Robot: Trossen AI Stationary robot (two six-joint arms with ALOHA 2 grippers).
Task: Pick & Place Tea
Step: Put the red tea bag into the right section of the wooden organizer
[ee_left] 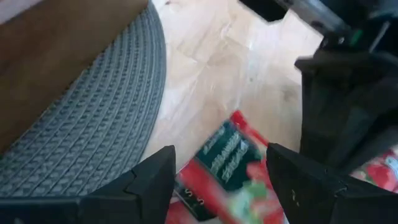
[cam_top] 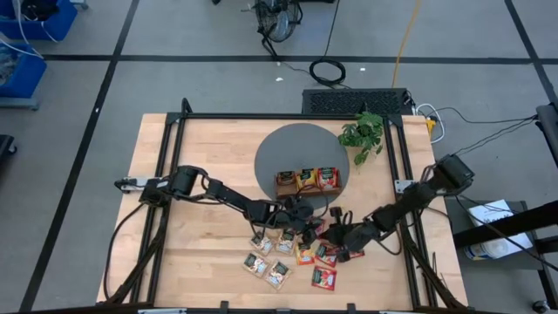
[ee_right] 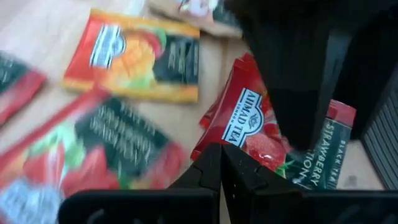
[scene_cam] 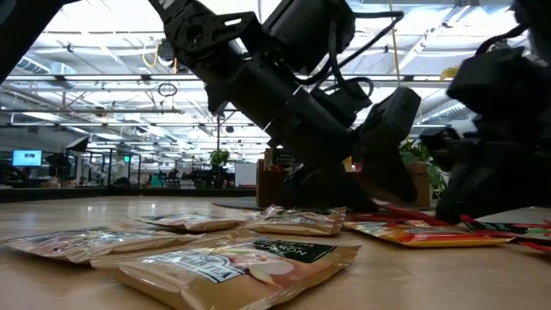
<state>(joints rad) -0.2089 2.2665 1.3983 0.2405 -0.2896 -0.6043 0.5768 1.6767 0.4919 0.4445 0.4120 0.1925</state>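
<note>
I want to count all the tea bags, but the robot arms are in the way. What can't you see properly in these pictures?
- High view: both arms meet over the tea packets, hiding some, so no sure count.
- High view: labels in the wooden tray are too small to read.
- Left wrist view: the red packet between the open left gripper's fingers is blurred, its lower part cut off.
- Right wrist view: a dark arm covers part of the strawberry packet beyond the shut right gripper.

A light wooden table [cam_top: 200,148] stands on a grey floor [cam_top: 218,78] with dark lines. On the table lies a round grey mat [cam_top: 292,148], and a brown wooden tray [cam_top: 284,185] sits on its near edge. A green plant [cam_top: 364,135] stands just beside the mat. A black cable coil [cam_top: 328,71] lies on the floor behind the table.
</note>
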